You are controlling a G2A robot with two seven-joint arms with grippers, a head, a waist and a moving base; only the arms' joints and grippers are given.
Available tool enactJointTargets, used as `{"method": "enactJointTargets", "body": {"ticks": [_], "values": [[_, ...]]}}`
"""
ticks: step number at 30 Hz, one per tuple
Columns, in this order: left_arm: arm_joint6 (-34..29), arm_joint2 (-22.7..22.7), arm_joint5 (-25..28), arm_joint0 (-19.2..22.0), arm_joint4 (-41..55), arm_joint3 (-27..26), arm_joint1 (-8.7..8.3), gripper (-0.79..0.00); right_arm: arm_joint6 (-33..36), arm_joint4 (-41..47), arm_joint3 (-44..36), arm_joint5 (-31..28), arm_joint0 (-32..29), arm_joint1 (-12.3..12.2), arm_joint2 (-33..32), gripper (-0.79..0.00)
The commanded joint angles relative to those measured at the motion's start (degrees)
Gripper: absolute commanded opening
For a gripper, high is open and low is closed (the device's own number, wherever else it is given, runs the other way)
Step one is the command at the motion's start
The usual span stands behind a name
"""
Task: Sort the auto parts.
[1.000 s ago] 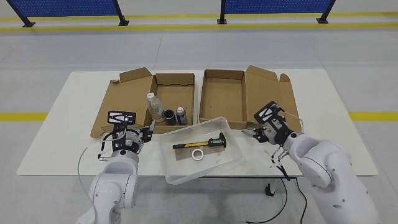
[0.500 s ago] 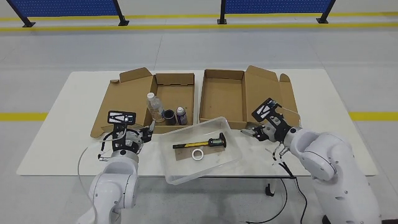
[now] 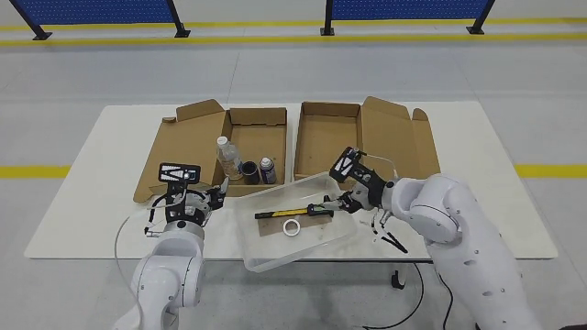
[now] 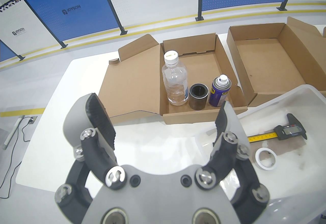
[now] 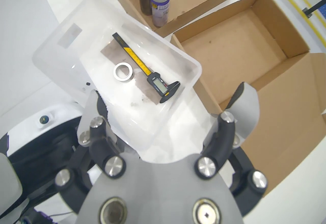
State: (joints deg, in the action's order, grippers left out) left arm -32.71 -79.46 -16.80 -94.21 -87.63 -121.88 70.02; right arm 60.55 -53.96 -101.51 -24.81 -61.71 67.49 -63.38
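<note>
A clear plastic tray (image 3: 275, 257) lies at the table's front middle. In it are a yellow and black digital caliper (image 3: 298, 210) (image 5: 145, 69) and a white ring (image 3: 291, 227) (image 5: 123, 72). My right gripper (image 3: 341, 204) (image 5: 168, 97) is open at the tray's right end, close to the caliper's black head, with nothing between its fingers. Left of the tray, my left gripper (image 3: 206, 202) (image 4: 160, 113) hangs open and empty over bare table. The left wrist view also takes in the caliper (image 4: 280, 133) and the ring (image 4: 266, 158).
Behind the tray stand two open cardboard boxes. The left box (image 3: 266, 137) holds a clear bottle (image 3: 227, 158), a black cylinder (image 3: 249, 172) and a spray can (image 3: 267, 170). The right box (image 3: 328, 147) holds nothing. White table shows on both sides.
My right gripper has moved left, from in front of the right box's flap to the tray's right end. The left arm and the parts have not moved.
</note>
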Motion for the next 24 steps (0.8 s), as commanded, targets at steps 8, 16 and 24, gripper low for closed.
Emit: {"method": "enactJointTargets", "body": {"ticks": [8, 16, 24], "values": [[0.0, 0.0, 0.0, 0.0, 0.0, 0.0, 0.0, 0.0, 3.91, 1.92, 11.15, 6.23, 9.78, 3.55, 14.89, 0.0], [0.0, 0.0, 0.0, 0.0, 0.0, 0.0, 0.0, 0.0, 4.08, 3.96, 19.78, 7.81, 14.72, 6.08, 21.24, 0.0], [0.0, 0.0, 0.0, 0.0, 0.0, 0.0, 0.0, 0.0, 4.62, 4.79, 22.52, 7.43, 16.41, 6.88, 22.81, 0.0]]}}
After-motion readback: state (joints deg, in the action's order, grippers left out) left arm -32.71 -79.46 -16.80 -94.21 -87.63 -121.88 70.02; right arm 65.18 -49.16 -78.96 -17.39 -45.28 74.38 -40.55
